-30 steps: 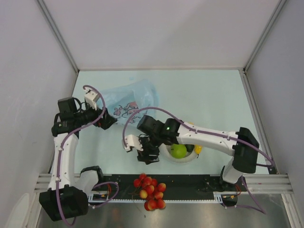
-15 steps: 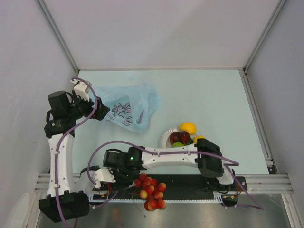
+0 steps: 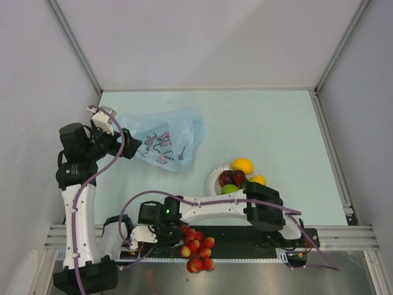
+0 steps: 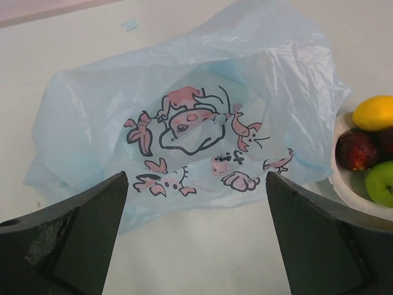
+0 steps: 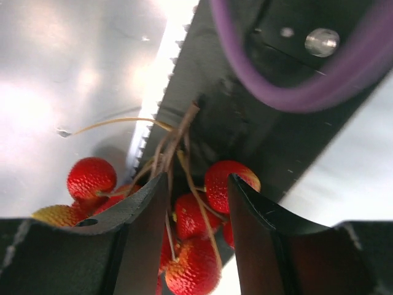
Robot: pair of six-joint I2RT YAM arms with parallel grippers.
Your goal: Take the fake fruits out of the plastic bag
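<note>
The light-blue plastic bag lies crumpled on the table at the left, printed side up. My left gripper hovers at its left edge, open and holding nothing. A bunch of red and yellow berries rests on the black rail at the near edge. My right gripper is down over it, its fingers standing apart either side of the stems and one berry. A lemon, a maroon fruit and a green apple sit on the white plate.
Another small yellow fruit lies at the plate's right rim. The right arm stretches leftward along the near edge, between the plate and the rail. White walls close in the table on three sides.
The right arm has swung from the plate to the near rail and come down over the berry bunch, its jaws narrowing. The left gripper drew back a little; the bag settled flatter.
</note>
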